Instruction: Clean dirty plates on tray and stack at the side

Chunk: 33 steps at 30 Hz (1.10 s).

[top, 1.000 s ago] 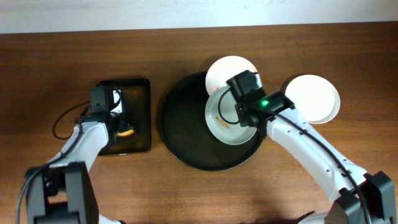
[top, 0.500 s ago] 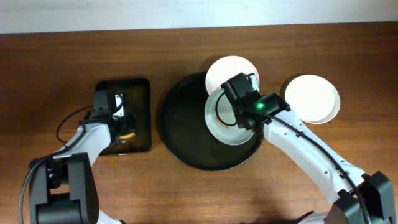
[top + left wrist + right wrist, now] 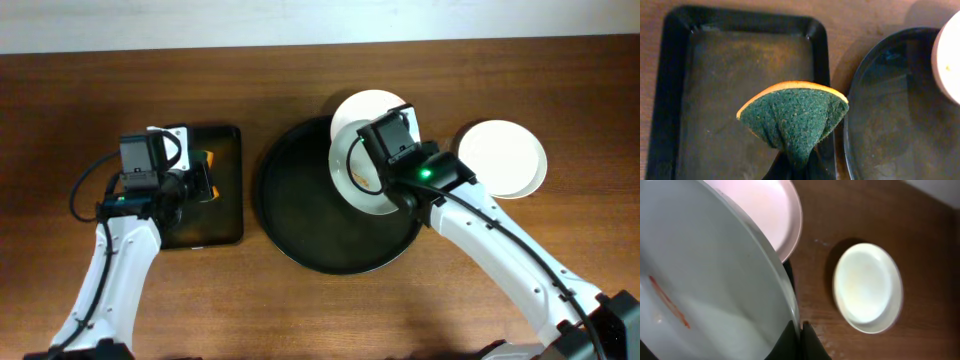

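Observation:
My right gripper [image 3: 800,330] is shut on the rim of a pale grey-green dirty plate [image 3: 705,280], which has an orange smear [image 3: 670,302]. In the overhead view this plate [image 3: 352,175] is tilted up over the right part of the round black tray [image 3: 300,215]. A white plate [image 3: 365,110] rests on the tray's far rim. Another white plate [image 3: 505,158] lies on the table to the right. My left gripper [image 3: 795,167] is shut on a green and orange sponge [image 3: 792,117], held above the rectangular black tray [image 3: 735,75].
The rectangular tray [image 3: 225,215] lies left of the round tray with a narrow strip of wood between them. The round tray's rim [image 3: 852,125] shows at the right of the left wrist view. A pale wall edge runs along the table's far side.
The left gripper has lifted the sponge off the rectangular tray and moved it slightly toward that tray's far end. The right gripper has raised the grey-green plate a little higher over the round tray.

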Available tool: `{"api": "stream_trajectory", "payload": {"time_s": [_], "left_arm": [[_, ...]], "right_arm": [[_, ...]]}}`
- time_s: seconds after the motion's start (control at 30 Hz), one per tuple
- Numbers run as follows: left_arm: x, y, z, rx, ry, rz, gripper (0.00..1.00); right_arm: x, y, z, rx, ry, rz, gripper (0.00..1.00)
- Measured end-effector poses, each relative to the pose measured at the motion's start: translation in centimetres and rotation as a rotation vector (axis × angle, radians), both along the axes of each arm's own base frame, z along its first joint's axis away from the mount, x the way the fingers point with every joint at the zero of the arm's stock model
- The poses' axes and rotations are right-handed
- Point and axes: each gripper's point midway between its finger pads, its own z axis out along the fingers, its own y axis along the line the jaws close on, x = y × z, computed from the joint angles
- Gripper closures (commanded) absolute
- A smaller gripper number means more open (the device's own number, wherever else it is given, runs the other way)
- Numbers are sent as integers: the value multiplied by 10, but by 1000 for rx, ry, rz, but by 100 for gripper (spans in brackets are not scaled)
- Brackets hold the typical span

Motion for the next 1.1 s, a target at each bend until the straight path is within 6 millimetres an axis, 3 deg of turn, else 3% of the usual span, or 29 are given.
{"api": "stream_trajectory", "payload": {"time_s": [0.07, 0.17, 0.27, 0.53, 0.8, 0.87, 0.93, 1.1], "left_arm": [[-3, -1, -10, -4, 38, -1, 100], [-3, 3, -12, 12, 44, 11, 100], [-6, 2, -13, 10, 55, 10, 100], [-16, 1, -20, -7, 109, 22, 100], [-18, -8, -20, -56, 118, 6, 100], [-5, -18, -9, -118, 47, -25, 100], [5, -42, 9, -278, -6, -62, 100], [18, -49, 23, -361, -51, 3, 100]], "right_arm": [[-2, 6, 9, -55, -43, 13, 96], [-5, 34, 35, -150, -166, 85, 96], [-11, 46, 41, -184, -197, 111, 96], [-14, 40, 42, -183, -211, 63, 96], [-13, 34, 31, -75, -184, -7, 96], [-13, 32, 18, 7, -110, -9, 96], [-20, 25, 4, 62, -21, -29, 96], [-38, 7, -17, 154, 132, -110, 96]]}}
